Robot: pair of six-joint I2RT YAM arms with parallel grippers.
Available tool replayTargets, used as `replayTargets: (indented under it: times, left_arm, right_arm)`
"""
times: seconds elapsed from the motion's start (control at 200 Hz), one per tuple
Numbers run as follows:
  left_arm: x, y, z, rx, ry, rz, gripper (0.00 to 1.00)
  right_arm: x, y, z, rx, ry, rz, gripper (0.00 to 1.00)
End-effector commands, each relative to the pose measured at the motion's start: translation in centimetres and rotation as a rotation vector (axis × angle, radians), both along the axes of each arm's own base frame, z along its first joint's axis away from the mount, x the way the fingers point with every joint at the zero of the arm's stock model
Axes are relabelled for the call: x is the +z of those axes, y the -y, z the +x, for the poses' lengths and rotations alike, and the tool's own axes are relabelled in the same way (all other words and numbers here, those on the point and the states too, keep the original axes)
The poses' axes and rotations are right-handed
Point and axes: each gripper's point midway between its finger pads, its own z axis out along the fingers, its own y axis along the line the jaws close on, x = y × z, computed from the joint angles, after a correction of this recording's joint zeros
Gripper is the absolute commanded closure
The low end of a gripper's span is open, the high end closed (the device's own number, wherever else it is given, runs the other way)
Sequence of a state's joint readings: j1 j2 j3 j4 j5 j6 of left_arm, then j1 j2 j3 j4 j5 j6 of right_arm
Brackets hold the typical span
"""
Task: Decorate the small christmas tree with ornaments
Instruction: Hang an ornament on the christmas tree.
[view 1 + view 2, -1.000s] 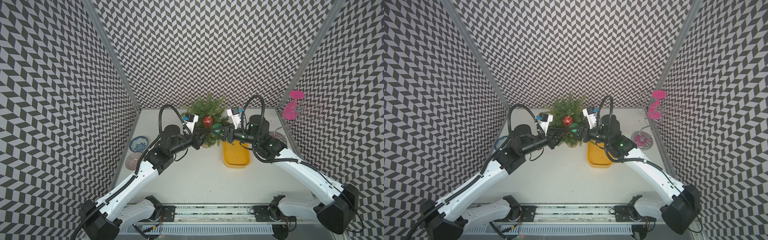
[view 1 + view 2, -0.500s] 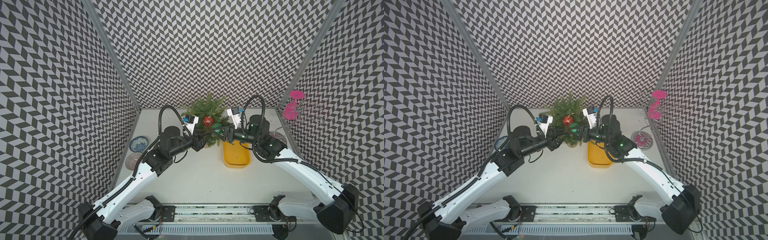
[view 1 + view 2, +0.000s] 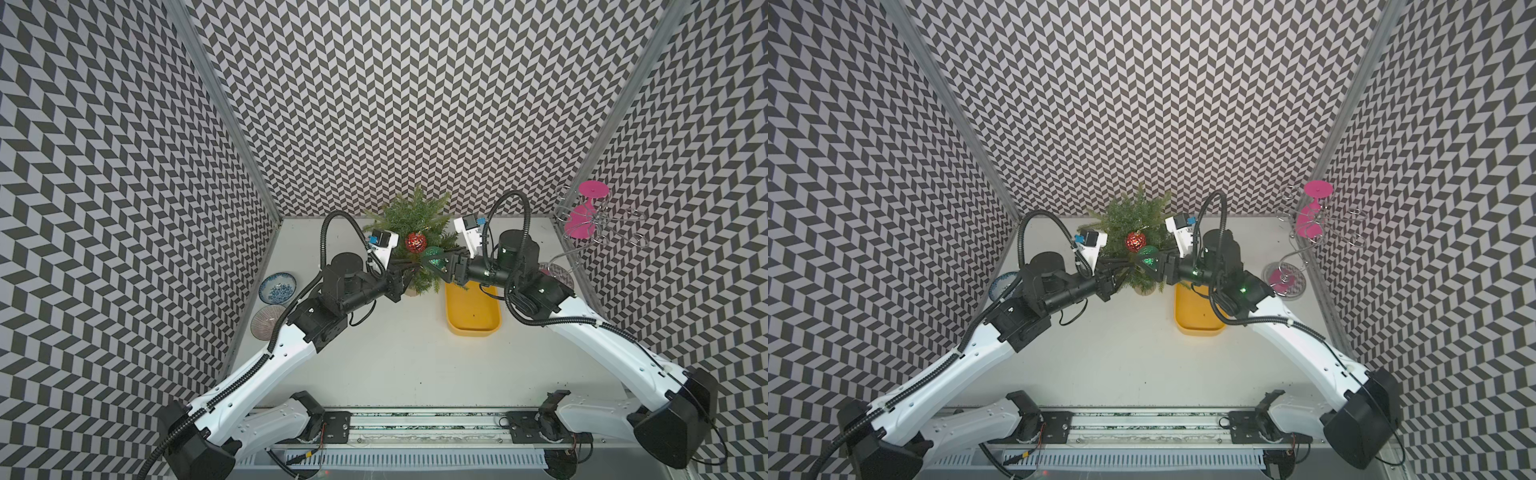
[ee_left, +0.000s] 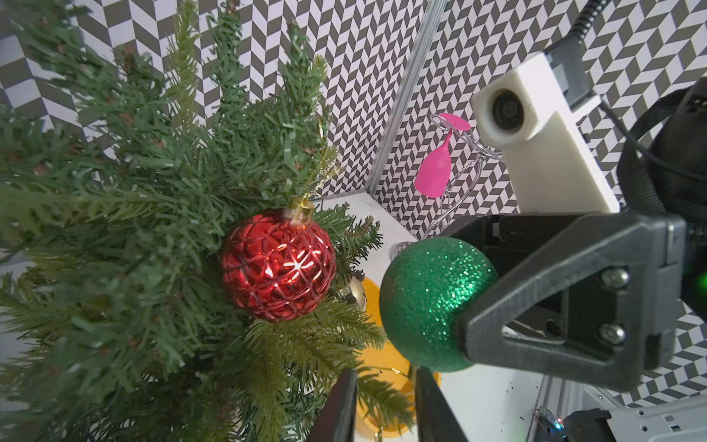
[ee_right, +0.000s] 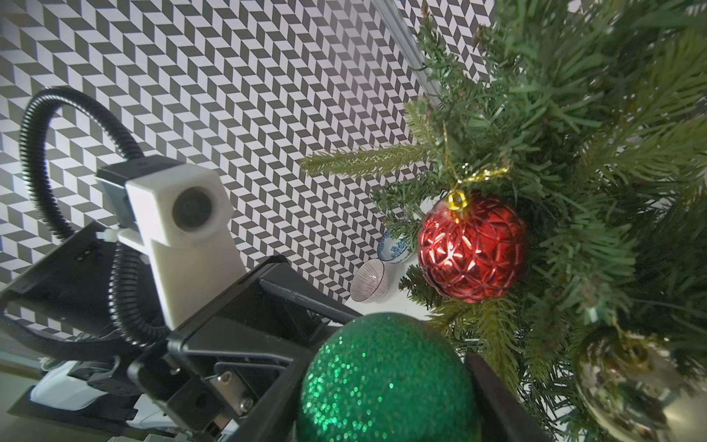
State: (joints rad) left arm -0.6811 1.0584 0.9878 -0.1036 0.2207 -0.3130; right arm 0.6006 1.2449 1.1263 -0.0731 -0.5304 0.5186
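Observation:
The small christmas tree (image 3: 415,224) stands at the back of the table, also seen in a top view (image 3: 1133,220). A red ornament (image 3: 415,242) (image 4: 279,268) (image 5: 470,248) hangs on it by a gold loop. My right gripper (image 3: 438,262) (image 5: 386,379) is shut on the green glittery ornament (image 4: 432,302) (image 5: 382,382) (image 3: 1148,261), right beside the tree's lower branches. A gold ornament (image 5: 627,382) sits low in the branches. My left gripper (image 3: 409,268) (image 4: 385,373) faces it from the other side, jaws a little apart around a twig tip, holding nothing.
A yellow tray (image 3: 473,316) lies just below the right gripper. A blue bowl (image 3: 277,287) and a striped bowl (image 3: 266,322) sit by the left wall. Pink wine glasses (image 3: 582,216) hang on a wire rack at the back right. Patterned walls enclose three sides.
The left gripper has shifted slightly at the tree's lower branches. The right gripper has kept the green ornament in the same place.

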Motion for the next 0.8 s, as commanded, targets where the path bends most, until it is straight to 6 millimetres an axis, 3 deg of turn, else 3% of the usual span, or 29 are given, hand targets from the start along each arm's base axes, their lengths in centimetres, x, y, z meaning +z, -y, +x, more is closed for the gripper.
replayTargets:
  times: [0.0,0.33,0.796]
  left_arm:
    - [0.6,0.0,0.0,0.007,0.015,0.001,0.77]
    - [1.3,0.1,0.0,0.002,0.029,-0.009,1.00]
    - [2.1,0.3,-0.2,-0.010,0.037,-0.022,1.00]
  right_arm:
    - [2.3,0.3,-0.5,0.004,0.073,0.057,0.39]
    - [1.7,0.3,-0.9,0.018,0.057,0.066,0.39]
    - [0.6,0.2,-1.4,0.042,0.023,0.081,0.35]
